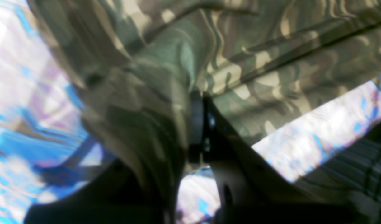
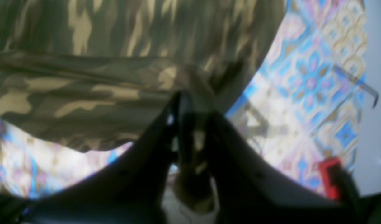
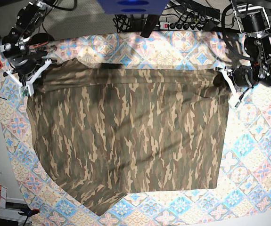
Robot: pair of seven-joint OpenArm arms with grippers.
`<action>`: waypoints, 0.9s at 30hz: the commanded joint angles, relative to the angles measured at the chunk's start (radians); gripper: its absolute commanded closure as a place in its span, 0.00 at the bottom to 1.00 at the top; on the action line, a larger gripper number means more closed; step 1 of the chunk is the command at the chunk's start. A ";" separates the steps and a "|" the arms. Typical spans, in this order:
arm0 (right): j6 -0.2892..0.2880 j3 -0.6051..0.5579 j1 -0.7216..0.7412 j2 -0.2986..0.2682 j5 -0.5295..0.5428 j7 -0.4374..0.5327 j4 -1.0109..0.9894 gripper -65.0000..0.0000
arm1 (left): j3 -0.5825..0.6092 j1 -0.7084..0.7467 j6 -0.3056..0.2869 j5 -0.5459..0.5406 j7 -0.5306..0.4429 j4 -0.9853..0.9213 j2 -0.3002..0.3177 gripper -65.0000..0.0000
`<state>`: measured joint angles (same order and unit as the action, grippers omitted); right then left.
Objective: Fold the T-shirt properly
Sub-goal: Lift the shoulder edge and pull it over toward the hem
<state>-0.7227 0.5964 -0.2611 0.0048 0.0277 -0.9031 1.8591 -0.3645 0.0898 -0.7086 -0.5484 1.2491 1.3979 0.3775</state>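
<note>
The camouflage T-shirt lies spread across the tile-patterned tablecloth, with one sleeve trailing at the near left. My left gripper is shut on the shirt's far right corner. In the left wrist view its jaws pinch bunched camouflage fabric. My right gripper is shut on the shirt's far left corner. In the right wrist view the gripper clamps a fold of the shirt just above the tablecloth. The far edge of the shirt is stretched between the two grippers.
A power strip and cables lie behind the table's far edge. A blue object stands at the back middle. In the right wrist view a red part and a thin metal hook show near the table's side edge.
</note>
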 commanded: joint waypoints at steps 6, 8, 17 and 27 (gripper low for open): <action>0.025 -0.033 0.092 -0.062 -0.019 -0.073 0.018 0.99 | -0.011 -0.120 0.010 0.196 0.004 0.011 -0.012 1.00; 0.025 -0.036 0.127 -0.064 -0.019 -0.089 0.014 0.99 | -0.008 -0.144 0.010 0.241 0.004 0.010 -0.021 1.00; 0.025 -0.085 0.319 -0.067 -0.213 -0.135 -0.097 0.99 | -0.006 -0.305 0.010 0.475 -0.004 -0.108 -0.101 1.00; 0.025 -0.102 0.491 -0.070 -0.295 -0.124 -0.273 0.99 | -0.005 -0.460 0.010 0.577 -0.007 -0.234 -0.125 1.00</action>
<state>-0.7185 0.4908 0.2043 -0.0463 -0.2504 -1.0401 1.5684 -0.3634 -0.3489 -0.7105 -0.0105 1.2358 1.1507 0.2276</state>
